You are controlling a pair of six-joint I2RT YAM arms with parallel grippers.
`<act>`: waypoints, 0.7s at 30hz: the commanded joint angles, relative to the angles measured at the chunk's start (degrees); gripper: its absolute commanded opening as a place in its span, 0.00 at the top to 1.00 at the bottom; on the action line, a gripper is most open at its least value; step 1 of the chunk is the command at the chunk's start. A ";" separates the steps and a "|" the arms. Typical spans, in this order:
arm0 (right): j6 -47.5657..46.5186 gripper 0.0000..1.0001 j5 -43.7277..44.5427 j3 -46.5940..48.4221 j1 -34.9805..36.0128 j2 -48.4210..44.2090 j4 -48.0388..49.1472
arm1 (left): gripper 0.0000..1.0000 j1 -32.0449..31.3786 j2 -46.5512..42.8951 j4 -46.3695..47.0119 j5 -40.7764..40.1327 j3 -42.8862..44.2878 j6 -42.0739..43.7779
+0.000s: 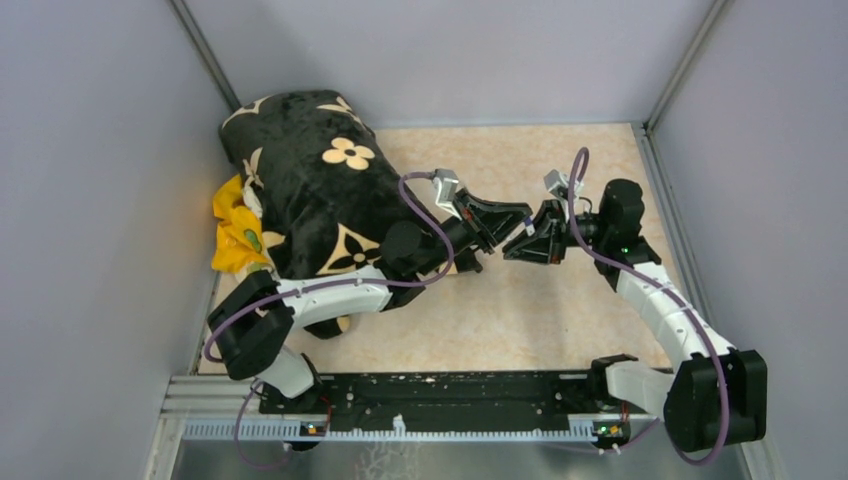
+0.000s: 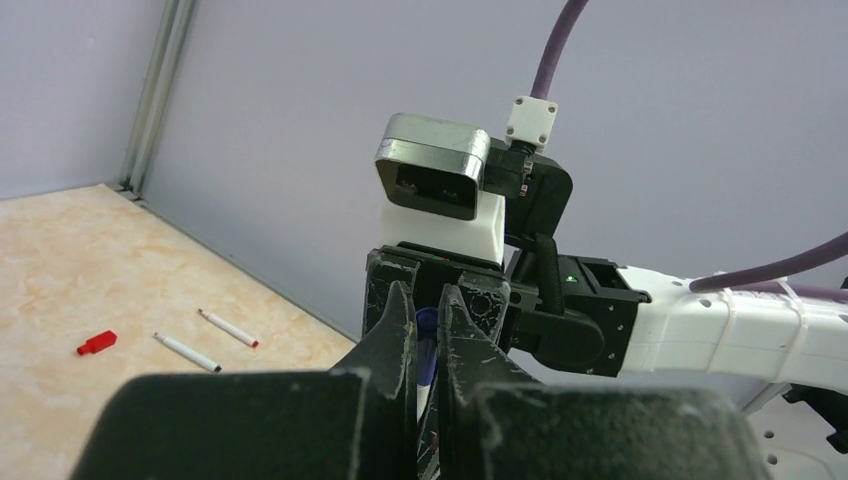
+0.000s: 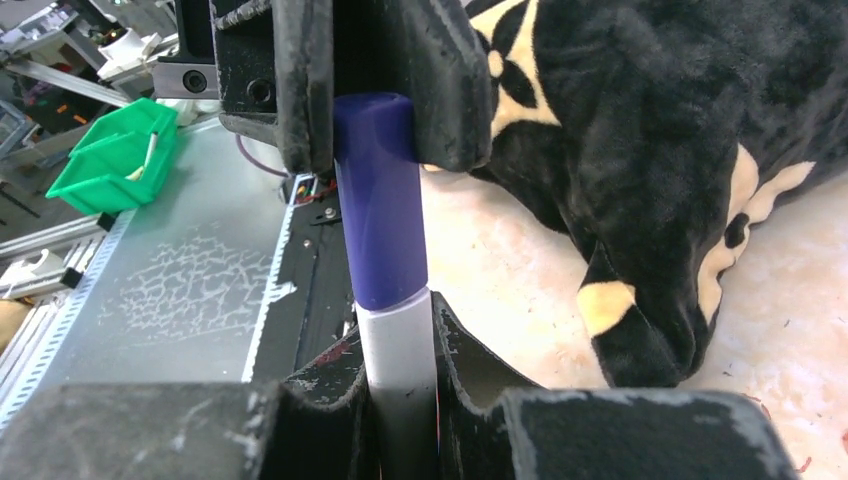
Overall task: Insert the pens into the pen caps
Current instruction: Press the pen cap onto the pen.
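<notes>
Top external: left gripper (image 1: pixel 505 225) and right gripper (image 1: pixel 522 245) meet tip to tip above the table (image 1: pixel 560 310). What sits between them is too small to make out here. Black flower-print blanket (image 1: pixel 310 180) lies well behind the left fingers, with a yellow cloth (image 1: pixel 235 235) at its far side.

Left wrist: own fingers (image 2: pixel 395 330) stand close together with only a thin slot between. The purple cap (image 2: pixel 427 330) is wedged in that slot, with a bit of white just below it. The right gripper faces straight on, just past the tips, its camera housing above. Far off to the left of the fingers, on the table: a red cap (image 2: pixel 97 343), beside it a white pen with dark tip (image 2: pixel 187 352), then a white pen with red tip (image 2: pixel 228 328). All three lie flat and apart from each other.

Right wrist: own fingers (image 3: pixel 470 350) are clamped on the white-barrelled pen (image 3: pixel 398 370), which runs straight out past the tips. The purple cap sits on the pen's far end, with no gap showing at the joint. The left fingers (image 3: pixel 440 80) pinch the cap's outer end from both sides. The blanket lies to the right of the fingers. A green bin (image 3: pixel 100 160) sits far left, off the table.
</notes>
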 commanded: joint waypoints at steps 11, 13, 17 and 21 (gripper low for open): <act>-6.08 1.00 13.52 8.09 -2.00 -0.17 -5.44 | 1.00 -2.90 3.41 -39.89 20.68 2.54 3.39; -4.28 1.00 11.84 7.75 -2.25 -0.19 -2.75 | 1.00 -0.80 1.89 -35.36 25.75 -0.61 0.24; 1.59 1.00 7.14 5.57 -2.27 -0.40 5.64 | 1.00 2.28 1.19 -23.28 32.66 -5.53 -8.59; -3.91 1.00 8.07 6.89 -2.27 -0.42 -0.85 | 1.00 2.07 4.76 -14.71 37.10 -5.17 -15.25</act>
